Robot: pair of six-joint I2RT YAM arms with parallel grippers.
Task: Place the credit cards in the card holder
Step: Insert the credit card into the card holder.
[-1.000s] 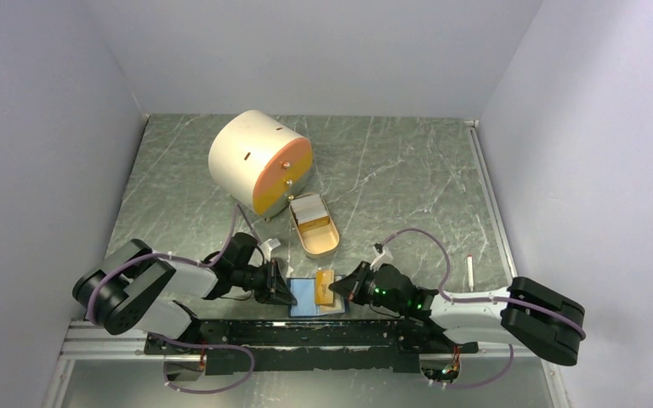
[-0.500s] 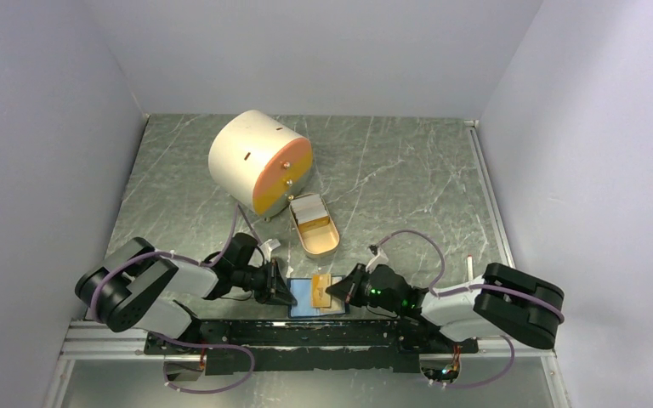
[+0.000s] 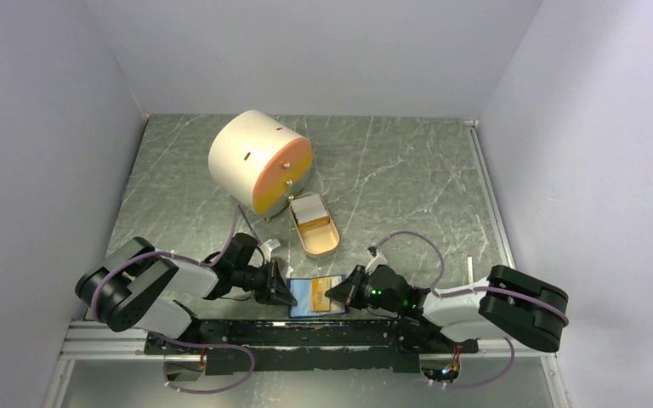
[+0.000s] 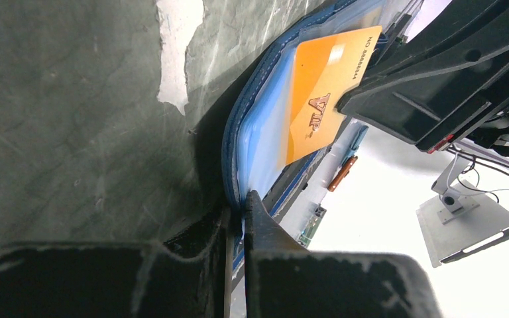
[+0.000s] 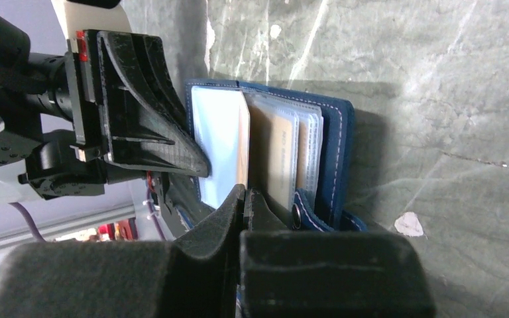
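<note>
Where the two grippers meet at the near edge of the table (image 3: 408,178), most of the open card holder (image 5: 338,132) is visible from above. Its stitched blue left edge is pinched by the closed left gripper (image 4: 238,207). A glossy orange card (image 4: 321,99) is clamped edge-on among clear sleeves by the closed right gripper (image 5: 245,195). Whitish cards (image 3: 309,208) are seen farther off in a tan oval dish (image 3: 321,240); open marble is left to the right.

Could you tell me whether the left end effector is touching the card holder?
Touching. The left wrist view shows the left end effector pinching the card holder at its edge.
</note>
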